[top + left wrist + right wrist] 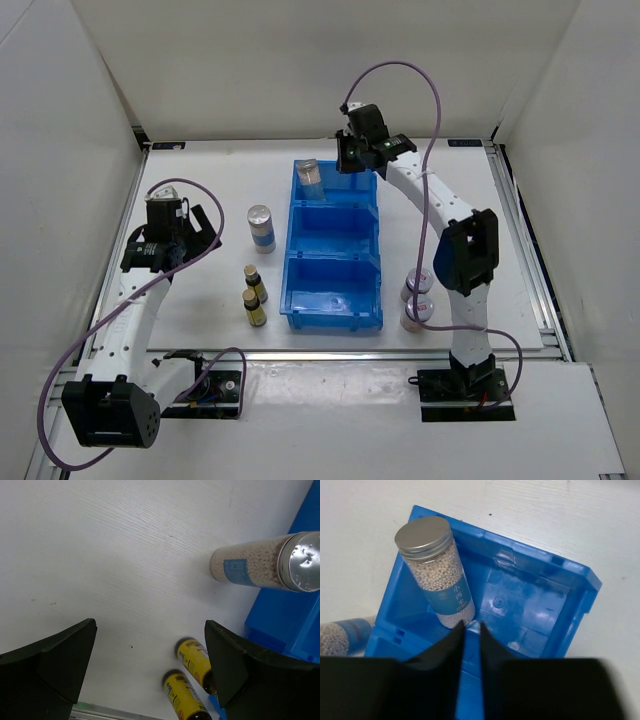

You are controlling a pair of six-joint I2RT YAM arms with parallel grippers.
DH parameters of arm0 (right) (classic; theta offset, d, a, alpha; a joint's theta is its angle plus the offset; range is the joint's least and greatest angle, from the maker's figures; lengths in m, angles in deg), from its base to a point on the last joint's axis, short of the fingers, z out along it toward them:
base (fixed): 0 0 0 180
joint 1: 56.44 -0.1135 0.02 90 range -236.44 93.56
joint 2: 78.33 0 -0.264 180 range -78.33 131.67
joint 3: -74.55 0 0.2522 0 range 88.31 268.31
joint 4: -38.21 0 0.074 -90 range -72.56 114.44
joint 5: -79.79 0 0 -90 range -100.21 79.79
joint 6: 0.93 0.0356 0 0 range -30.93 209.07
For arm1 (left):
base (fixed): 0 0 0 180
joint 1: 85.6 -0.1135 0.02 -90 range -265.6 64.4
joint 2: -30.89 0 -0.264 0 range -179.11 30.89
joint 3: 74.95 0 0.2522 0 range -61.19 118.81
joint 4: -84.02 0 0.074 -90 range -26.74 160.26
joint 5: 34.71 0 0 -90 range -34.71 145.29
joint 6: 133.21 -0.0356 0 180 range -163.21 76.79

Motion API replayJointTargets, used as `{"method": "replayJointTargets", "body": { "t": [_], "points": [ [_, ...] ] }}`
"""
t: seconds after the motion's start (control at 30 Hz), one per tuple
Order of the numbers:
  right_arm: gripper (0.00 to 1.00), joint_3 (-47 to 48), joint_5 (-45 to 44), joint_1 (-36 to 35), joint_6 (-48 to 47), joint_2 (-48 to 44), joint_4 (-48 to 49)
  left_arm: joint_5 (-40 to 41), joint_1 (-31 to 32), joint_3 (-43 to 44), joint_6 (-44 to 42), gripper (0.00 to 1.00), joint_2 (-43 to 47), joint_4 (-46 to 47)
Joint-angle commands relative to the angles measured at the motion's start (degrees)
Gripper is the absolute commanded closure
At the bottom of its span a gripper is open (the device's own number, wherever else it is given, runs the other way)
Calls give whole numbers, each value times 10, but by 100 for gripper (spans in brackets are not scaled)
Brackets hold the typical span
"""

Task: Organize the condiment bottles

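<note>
One silver-topped white cylinder (310,178) stands in the far compartment of the blue bin (335,300); in the right wrist view it (437,575) leans at the compartment's left corner. My right gripper (347,158) (471,625) hovers just over that compartment, jaws nearly together and empty, beside the cylinder's lid. The second cylinder (262,226) (260,562) stands on the table left of the bin. Two amber bottles (254,283) (254,306) stand nearby, and show in the left wrist view (192,655) (180,692). My left gripper (203,235) (150,630) is open and empty, left of them.
Two white jars (417,285) (417,312) stand right of the bin, partly hidden by the right arm. The bin's middle and near compartments hold nothing. The bin's edge (290,615) lies right of the left gripper. White walls enclose the table.
</note>
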Motion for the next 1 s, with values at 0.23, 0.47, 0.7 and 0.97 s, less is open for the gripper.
{"method": "replayJointTargets", "body": {
  "t": [0.23,0.47,0.7,0.97],
  "points": [
    [39,157,106,2,16,104,22,-15,2,-7,10,0,8,-4],
    [21,251,125,-9,53,182,-3,-15,2,-7,10,0,3,-4],
    [17,231,125,-9,23,187,-3,-4,2,-12,10,0,-2,-4],
    [14,258,113,-14,35,228,3,-4,2,-18,10,0,-7,-4]
  ]
}}
